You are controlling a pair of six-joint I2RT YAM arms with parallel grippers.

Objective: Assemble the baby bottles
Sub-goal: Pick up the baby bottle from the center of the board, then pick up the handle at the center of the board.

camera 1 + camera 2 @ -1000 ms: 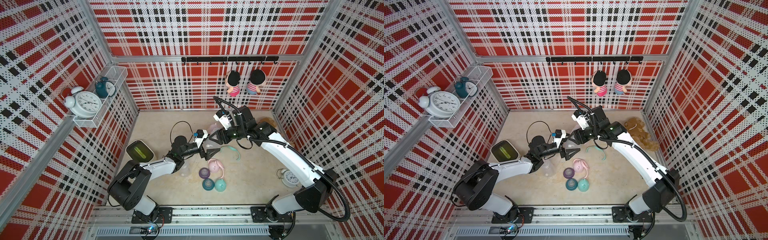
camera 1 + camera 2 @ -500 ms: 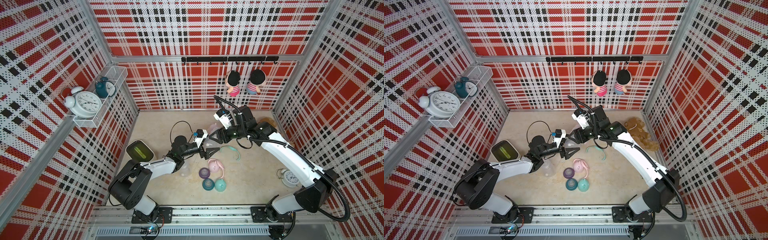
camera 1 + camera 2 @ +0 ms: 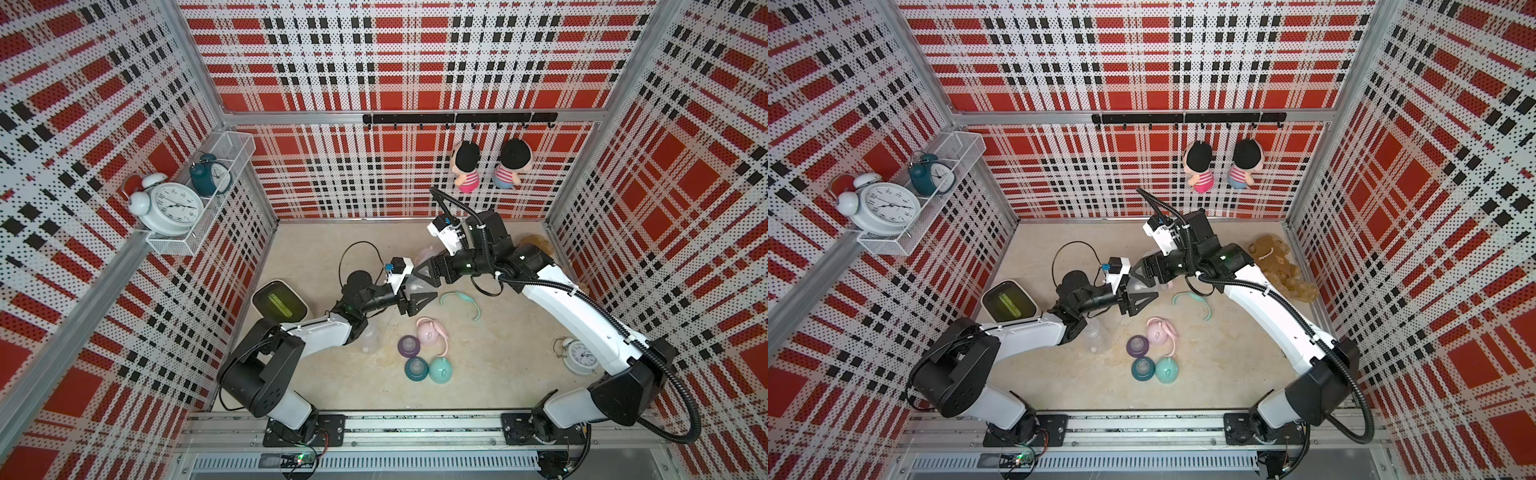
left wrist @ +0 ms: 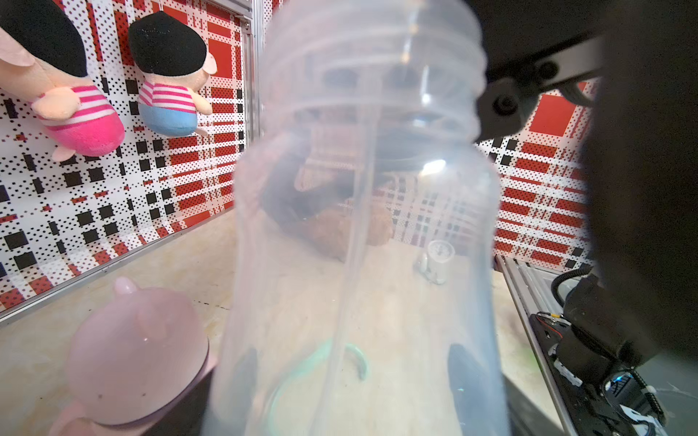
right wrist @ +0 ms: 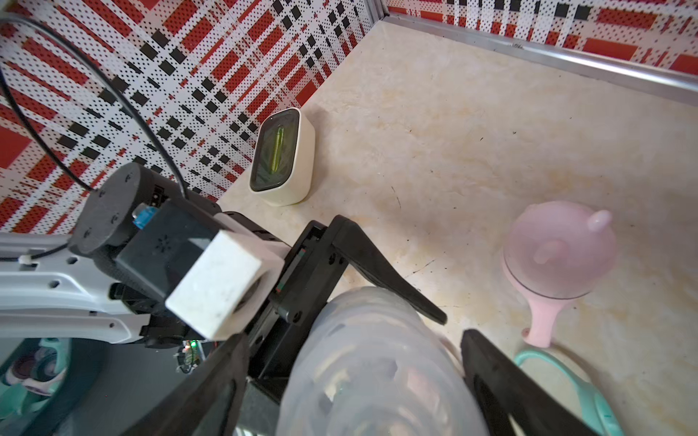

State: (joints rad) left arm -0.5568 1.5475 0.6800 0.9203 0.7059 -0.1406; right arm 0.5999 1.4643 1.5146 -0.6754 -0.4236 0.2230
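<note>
So in both top views my left gripper (image 3: 415,287) and right gripper (image 3: 423,275) meet nose to nose over the middle of the table (image 3: 478,374). The clear bottle (image 3: 414,284) sits between them, off the surface as far as I can tell, with the loose ring (image 3: 459,300) and pink cap (image 3: 428,332) lying nearby. Left wrist view: the bottle fills everything, threaded neck pointing up. My pads (image 4: 462,372) show dark through its wall, so left is clamped on the lower body. Right wrist view: my right fingers (image 5: 502,385) flank the bottle with a sliver of gap on one side, so that one looks let go. My worry is the slick plastic and the low grip. If right drags on the neck while backing off, the bottle could twist out and drop among the parts. Versus a second ago: left jaws stood wide and right was narrower around the bottle; the arms have barely shifted.
</note>
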